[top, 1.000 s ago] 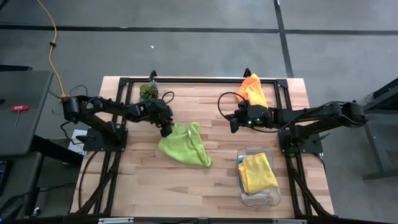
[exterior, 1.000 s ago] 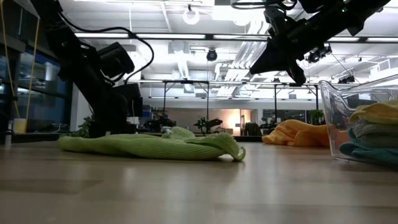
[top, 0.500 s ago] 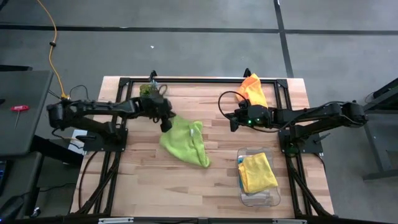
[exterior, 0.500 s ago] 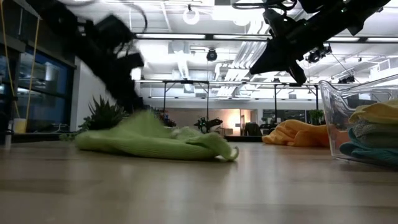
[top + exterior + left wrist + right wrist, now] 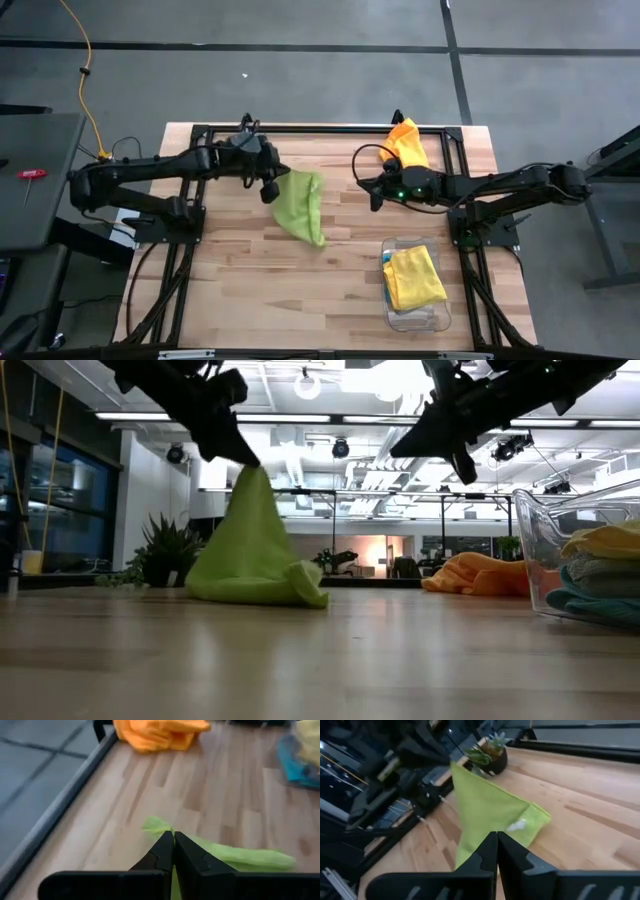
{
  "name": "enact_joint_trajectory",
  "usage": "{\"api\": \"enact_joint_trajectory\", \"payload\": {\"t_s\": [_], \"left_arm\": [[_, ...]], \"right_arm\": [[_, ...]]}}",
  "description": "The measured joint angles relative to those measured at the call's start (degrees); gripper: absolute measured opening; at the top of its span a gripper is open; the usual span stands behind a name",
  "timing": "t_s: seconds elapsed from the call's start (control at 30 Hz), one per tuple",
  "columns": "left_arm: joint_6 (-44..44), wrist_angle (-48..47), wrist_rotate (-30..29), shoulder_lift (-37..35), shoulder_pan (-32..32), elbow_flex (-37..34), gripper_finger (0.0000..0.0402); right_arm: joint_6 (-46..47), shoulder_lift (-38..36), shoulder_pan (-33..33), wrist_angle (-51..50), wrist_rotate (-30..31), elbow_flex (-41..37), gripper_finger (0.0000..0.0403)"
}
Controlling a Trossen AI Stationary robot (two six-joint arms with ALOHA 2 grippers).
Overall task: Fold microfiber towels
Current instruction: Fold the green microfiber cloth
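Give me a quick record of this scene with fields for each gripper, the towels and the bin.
left gripper: shut on the lime green towel, lifting one corner while the rest trails on the table
right gripper: shut, empty, held above the table's middle
orange towel: bunched at the far edge
bin: clear, holds the yellow towel on top

My low view cuts off the clear bin [image 5: 580, 560] at its right edge. In my left wrist view, the orange towel [image 5: 155, 732] runs off the top, and the teal towel [image 5: 300, 767] looks blurry.
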Motion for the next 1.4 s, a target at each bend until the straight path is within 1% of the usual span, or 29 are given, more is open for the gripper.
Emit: {"api": "enact_joint_trajectory", "payload": {"t_s": [0.07, 0.13, 0.2, 0.3, 0.4, 0.47, 0.57, 0.6, 0.67, 0.77, 0.83, 0.9, 1.03, 1.13, 1.23, 1.33, 1.4], "left_arm": [[-1.0, 0.1, 0.6, 0.0, -2.0, 1.3, 0.0000], [-0.1, 0.4, 0.3, -0.1, -4.0, 3.8, 0.0000], [2.0, 0.3, -1.0, -0.1, -5.4, 6.9, 0.0000], [3.7, 0.2, -4.0, -0.2, -5.7, 10.3, 0.0000], [2.3, -1.2, -5.5, -0.2, -5.7, 11.1, 0.0000], [1.4, -4.4, -5.9, 0.2, -5.7, 11.1, 0.0000], [0.7, -9.7, -4.7, 2.7, -6.3, 11.0, 0.0000], [-0.1, -10.3, -4.1, 3.9, -6.6, 10.9, 0.0000], [-1.4, -8.0, -1.7, 5.8, -7.5, 10.9, 0.0000], [-1.6, -0.3, 2.1, 6.5, -8.5, 13.4, 0.0000], [-1.6, 5.2, 2.5, 6.2, -8.9, 15.9, 0.0000], [-1.6, 7.9, 2.5, 6.1, -8.9, 16.9, 0.0000], [-1.5, 5.2, 2.4, 7.8, -8.0, 15.1, 0.0000], [-3.0, -1.6, 3.0, 10.9, -7.8, 11.8, 0.0000], [-4.6, -4.7, 5.0, 14.1, -8.3, 9.2, 0.0000], [-7.6, -4.4, 7.7, 15.6, -9.7, 8.2, 0.0000], [-7.6, -2.8, 7.3, 15.6, -11.0, 8.1, 0.0000]], "right_arm": [[-0.3, 0.5, 0.0, 1.5, -0.4, 0.0, 0.0002], [-0.4, 1.2, 0.0, 2.4, -0.2, 0.0, 0.0003], [-0.4, 2.3, -0.4, 3.2, -0.5, 0.0, 0.0003], [1.3, 4.2, -0.9, 4.3, -2.3, 0.0, 0.0003], [3.1, 6.3, -1.1, 5.2, -4.1, 0.0, 0.0003], [3.8, 7.6, -1.1, 5.8, -5.3, 0.0, 0.0005], [4.7, 9.1, -1.1, 6.9, -6.5, 0.0, 0.0020], [4.7, 9.6, -1.1, 7.4, -6.6, 0.0, 0.0028], [4.7, 9.8, -1.1, 7.8, -6.6, 0.0, 0.0047], [4.5, 10.1, -1.2, 8.8, -6.6, 0.2, 0.0077], [4.4, 10.1, -1.2, 10.9, -6.6, 0.2, 0.0093], [3.3, 10.0, -1.2, 12.6, -6.6, 0.2, 0.0105], [2.5, 10.0, -1.2, 13.9, -6.6, 0.2, 0.0113], [2.5, 10.0, -1.2, 13.6, -6.6, 0.2, 0.0114], [2.1, 10.0, -1.2, 12.9, -6.6, 0.2, 0.0114], [3.3, 10.2, -1.2, 10.3, -6.6, 0.2, 0.0114], [4.7, 11.2, -1.2, 8.3, -6.6, 0.3, 0.0114]]}}
